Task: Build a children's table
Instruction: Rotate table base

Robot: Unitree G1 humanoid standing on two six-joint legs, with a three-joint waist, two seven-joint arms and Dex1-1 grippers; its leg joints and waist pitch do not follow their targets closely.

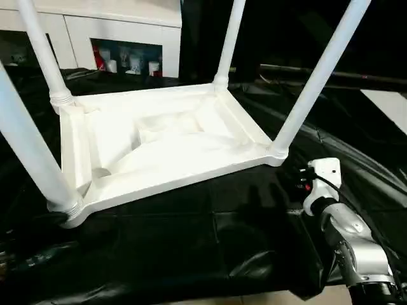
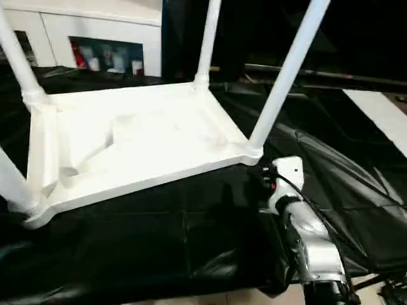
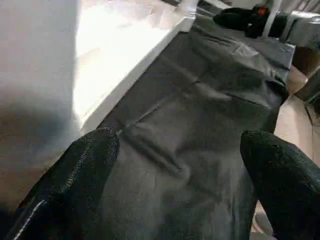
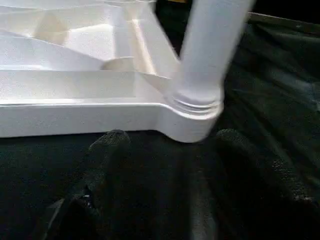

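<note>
The left tool stands wide open, its two black textured fingers spread well apart over the black cloth and holding nothing; a white leg of the children's table rises just beside one finger, though whether they touch cannot be told. The right tool is also open and empty, its two dark fingers parted with the near right corner socket of the children's table just beyond the tips, close but apart from them. In the head views the right arm's silver forearm reaches in from the near right toward that corner.

The children's table lies upside down in the middle of the black-draped tabletop, its underside facing up. All four legs stand upright in the rounded corner sockets: near left, far left, far right and near right. It is smooth white plastic, with raised ribs running diagonally to a recessed square centre. The legs are tapered round tubes with ringed collars at the sockets. The cloth is glossy and creased.

Beyond the far left stands a white cabinet with glass doors
</note>
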